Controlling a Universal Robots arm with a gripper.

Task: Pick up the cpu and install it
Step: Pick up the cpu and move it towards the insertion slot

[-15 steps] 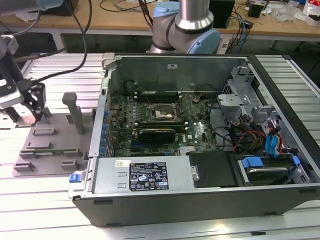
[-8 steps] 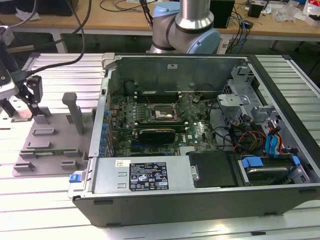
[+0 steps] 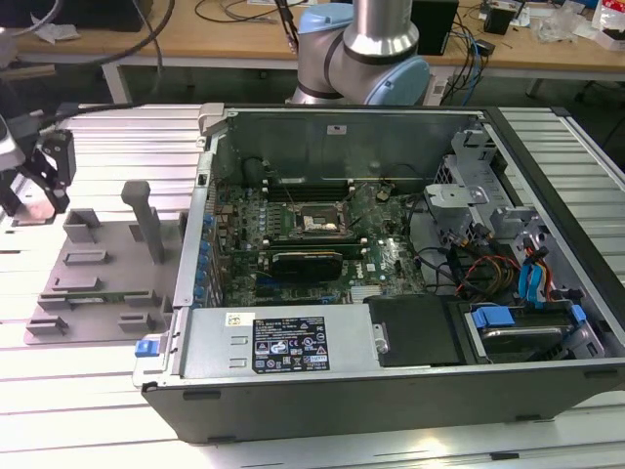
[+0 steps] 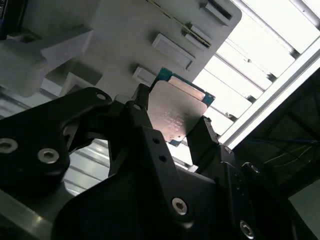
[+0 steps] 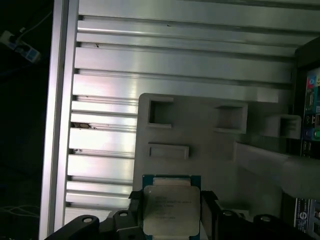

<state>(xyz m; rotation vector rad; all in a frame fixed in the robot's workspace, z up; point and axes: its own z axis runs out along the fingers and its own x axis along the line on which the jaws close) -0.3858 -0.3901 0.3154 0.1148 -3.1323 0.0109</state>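
Your gripper point(image 4: 172, 122) is clamped on the cpu point(image 4: 176, 112), its black fingers point(image 4: 142, 117) pressing two opposite edges. The chip's metal top shows in both wrist views. The gripper hangs over the slotted aluminium bench point(image 3: 107, 137) near its edge on the exterior view's left, above a corner of the grey fixture plate point(image 3: 98, 283). The open computer case point(image 3: 391, 381) lies mid-bench, and a cluttered wooden desk point(image 3: 244, 44) stands behind it.

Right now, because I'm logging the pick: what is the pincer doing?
Pincer: shut on the cpu, gripping it by two opposite edges.
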